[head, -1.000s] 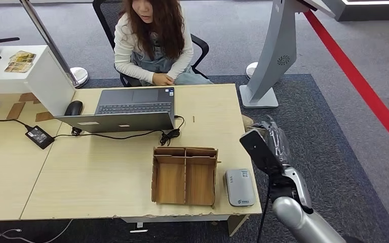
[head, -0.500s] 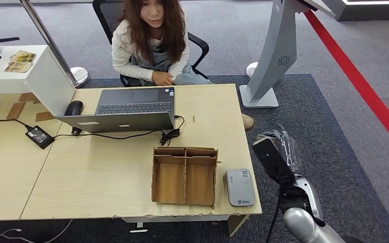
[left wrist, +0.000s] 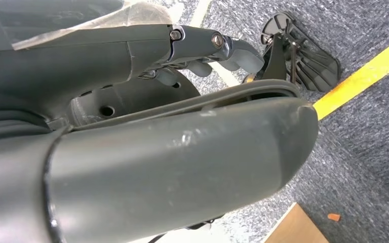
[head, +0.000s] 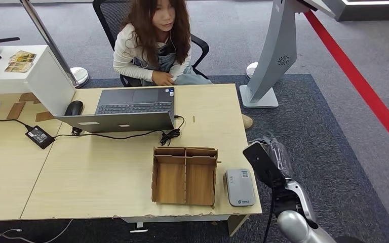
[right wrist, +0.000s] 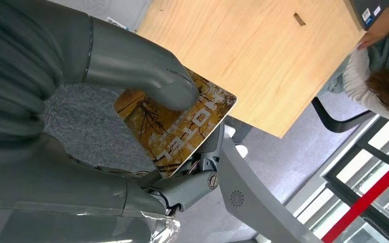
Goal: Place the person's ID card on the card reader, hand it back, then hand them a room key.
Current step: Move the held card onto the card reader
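My right hand (head: 265, 158) hovers off the desk's right edge, just right of the grey card reader (head: 239, 187). The right wrist view shows it pinching an orange-and-yellow card with white lettering (right wrist: 177, 126), the thumb (right wrist: 147, 76) pressed on the card's face and darker fingers under it. The reader lies flat near the desk's front right corner with nothing on it. A person (head: 154, 45) sits on an office chair behind the desk, hands near their lap. My left hand (left wrist: 157, 126) hangs over grey carpet, its fingers (left wrist: 202, 43) stretched out and holding nothing.
A wooden divided box (head: 185, 175) stands left of the reader. An open laptop (head: 131, 106), a mouse (head: 73, 108) and a power brick with its cable (head: 39, 136) lie on the desk (head: 106, 177). A grey kiosk stand (head: 273, 55) rises at the back right.
My right hand with the card sank lower and away from the desk, then came back a little toward the reader. The person lifted their head.
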You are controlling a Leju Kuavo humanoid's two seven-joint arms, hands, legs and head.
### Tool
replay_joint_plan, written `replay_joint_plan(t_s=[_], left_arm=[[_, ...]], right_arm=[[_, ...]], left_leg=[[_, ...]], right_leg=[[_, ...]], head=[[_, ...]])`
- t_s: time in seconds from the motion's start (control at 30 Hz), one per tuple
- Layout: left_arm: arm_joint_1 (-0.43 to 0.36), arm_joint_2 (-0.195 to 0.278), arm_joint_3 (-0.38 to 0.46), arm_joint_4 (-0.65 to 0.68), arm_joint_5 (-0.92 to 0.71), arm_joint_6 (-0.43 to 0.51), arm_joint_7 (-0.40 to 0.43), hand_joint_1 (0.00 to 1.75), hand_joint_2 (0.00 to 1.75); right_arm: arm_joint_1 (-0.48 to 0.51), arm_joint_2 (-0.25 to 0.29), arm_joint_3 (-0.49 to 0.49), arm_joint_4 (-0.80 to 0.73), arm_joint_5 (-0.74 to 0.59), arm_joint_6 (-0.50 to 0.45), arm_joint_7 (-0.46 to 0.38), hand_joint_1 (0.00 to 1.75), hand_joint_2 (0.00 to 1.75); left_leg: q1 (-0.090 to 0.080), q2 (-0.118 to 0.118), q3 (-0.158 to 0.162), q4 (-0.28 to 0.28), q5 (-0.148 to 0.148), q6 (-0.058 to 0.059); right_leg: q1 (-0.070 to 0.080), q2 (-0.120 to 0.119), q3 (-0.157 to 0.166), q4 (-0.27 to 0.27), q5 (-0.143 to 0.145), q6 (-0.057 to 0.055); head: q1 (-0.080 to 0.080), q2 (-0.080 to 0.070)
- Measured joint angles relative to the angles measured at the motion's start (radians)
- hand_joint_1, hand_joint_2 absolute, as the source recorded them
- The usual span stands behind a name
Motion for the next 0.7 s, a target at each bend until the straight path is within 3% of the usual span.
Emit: replay_joint_plan(t_s=[0.7], left_arm=[[-0.001, -0.002, 0.001, 0.000, -0.001, -0.009, 0.021, 0.00, 0.00]], right_arm=[[-0.019, 0.028, 0.056, 0.130, -0.014, 0.045, 0.032, 1.75, 1.75]], left_leg=[[0.000, 0.000, 0.000, 0.000, 0.000, 0.000]], right_leg=[[0.000, 0.000, 0.000, 0.000, 0.000, 0.000]], head=[[0.000, 0.000]])
